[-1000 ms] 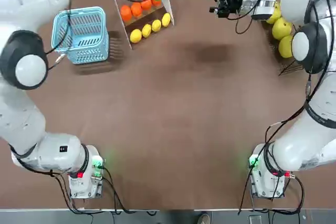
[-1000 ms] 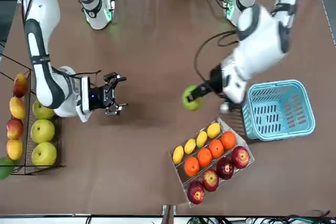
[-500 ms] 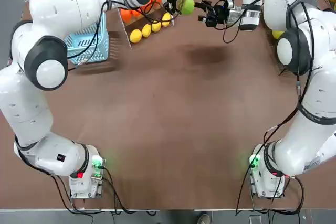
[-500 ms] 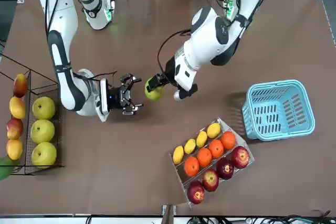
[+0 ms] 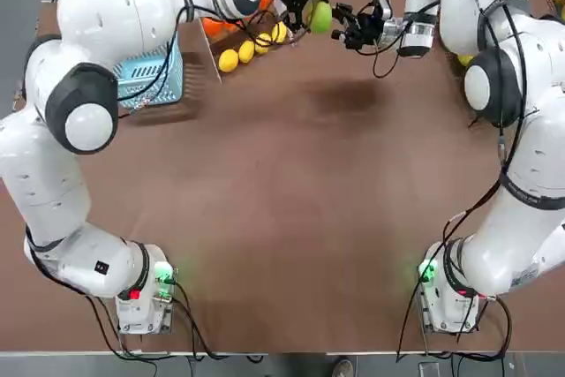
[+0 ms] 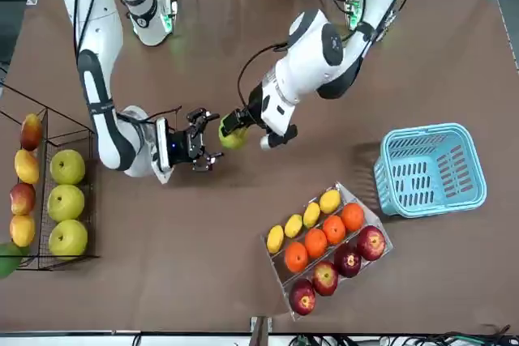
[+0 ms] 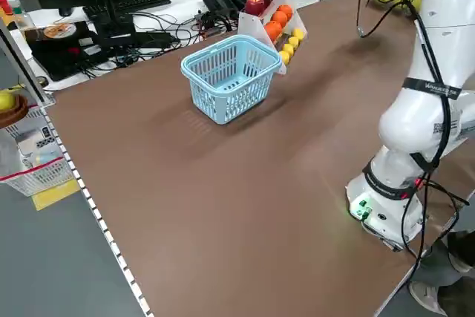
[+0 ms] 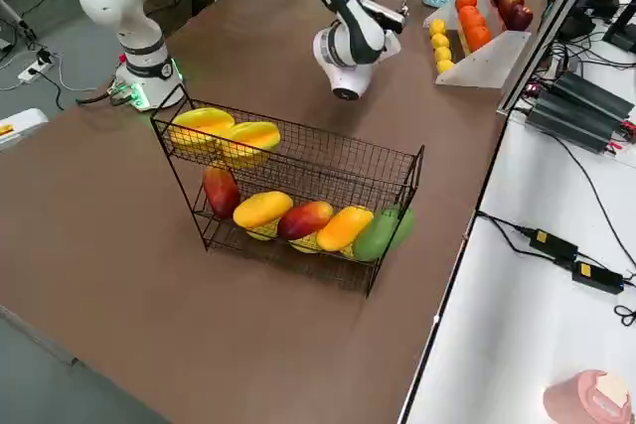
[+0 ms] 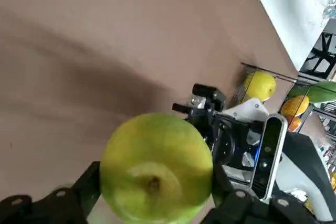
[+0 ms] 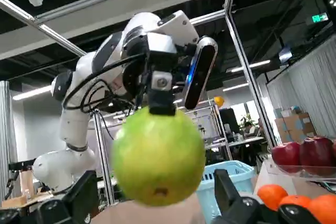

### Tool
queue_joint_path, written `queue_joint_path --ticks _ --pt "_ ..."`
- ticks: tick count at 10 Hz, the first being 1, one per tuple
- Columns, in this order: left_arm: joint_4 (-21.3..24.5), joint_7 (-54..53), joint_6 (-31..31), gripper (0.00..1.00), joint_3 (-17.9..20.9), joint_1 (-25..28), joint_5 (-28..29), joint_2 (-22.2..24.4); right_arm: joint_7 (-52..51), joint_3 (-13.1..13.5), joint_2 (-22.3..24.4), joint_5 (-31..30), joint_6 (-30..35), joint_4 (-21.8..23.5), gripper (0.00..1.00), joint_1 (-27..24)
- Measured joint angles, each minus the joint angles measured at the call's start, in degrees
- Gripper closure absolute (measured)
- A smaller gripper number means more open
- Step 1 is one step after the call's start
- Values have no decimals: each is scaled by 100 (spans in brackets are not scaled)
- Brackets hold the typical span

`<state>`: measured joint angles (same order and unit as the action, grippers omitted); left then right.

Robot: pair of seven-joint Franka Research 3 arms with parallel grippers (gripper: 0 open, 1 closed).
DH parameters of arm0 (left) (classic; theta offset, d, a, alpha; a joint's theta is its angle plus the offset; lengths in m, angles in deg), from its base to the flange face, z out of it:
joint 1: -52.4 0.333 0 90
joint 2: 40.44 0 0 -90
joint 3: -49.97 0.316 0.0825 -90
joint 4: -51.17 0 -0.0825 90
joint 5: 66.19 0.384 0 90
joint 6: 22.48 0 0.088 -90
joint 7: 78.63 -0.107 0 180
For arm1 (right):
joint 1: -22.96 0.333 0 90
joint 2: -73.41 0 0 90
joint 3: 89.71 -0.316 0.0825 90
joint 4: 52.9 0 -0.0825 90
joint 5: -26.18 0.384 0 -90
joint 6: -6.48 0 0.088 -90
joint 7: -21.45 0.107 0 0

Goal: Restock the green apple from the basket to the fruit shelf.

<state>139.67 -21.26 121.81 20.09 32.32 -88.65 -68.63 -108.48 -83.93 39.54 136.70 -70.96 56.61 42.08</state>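
Green apple [image 9: 155, 169]: up in the air between the two hands, about 12:30 from the middle of the top view; you have it out of the basket and not on the shelf.
Left hand [image 9: 156, 192]: pinching the apple from both sides, above the surface [image 7: 223, 220].
Right hand [image 10: 156, 184]: fingers spread, facing the apple, very near it; contact, can't tell.
Basket [image 7: 230, 98]: 10 o'clock in the top view, on the surface.
Fruit shelf [image 8: 421, 156]: 2 o'clock in the top view, on the right arm's side; bears fruit.
Step, your call: looks like a left-to-right handover.
Risk, drop: if you let the left go before the right grips firmly, the apple falls to the surface and may roll.
Risk, squirt: round skin; if the right closes off-centre, the apple could twist or pop out.
Risk, bump: hands are close; drive the right too far and fingers knock fingers, or push the apple loose.
Risk, tug: if both grip and you pull one away early, it slips or bruises.
Risk, shelf: swinging in low could clip the wires or shove the fruit there.
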Motion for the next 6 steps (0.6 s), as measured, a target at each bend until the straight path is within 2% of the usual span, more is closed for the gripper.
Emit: queue_joint_path --ticks 3,4,6 --pt "-6 550 243 13 41 -255 456 -137 -24 -172 0 84 67 149 4 52" --pt "-16 617 345 13 40 -290 512 -192 -24 -160 -1 96 93 202 11 41" --pt "-60 650 361 11 31 -312 512 -211 -25 -148 -2 113 197 218 11 23"
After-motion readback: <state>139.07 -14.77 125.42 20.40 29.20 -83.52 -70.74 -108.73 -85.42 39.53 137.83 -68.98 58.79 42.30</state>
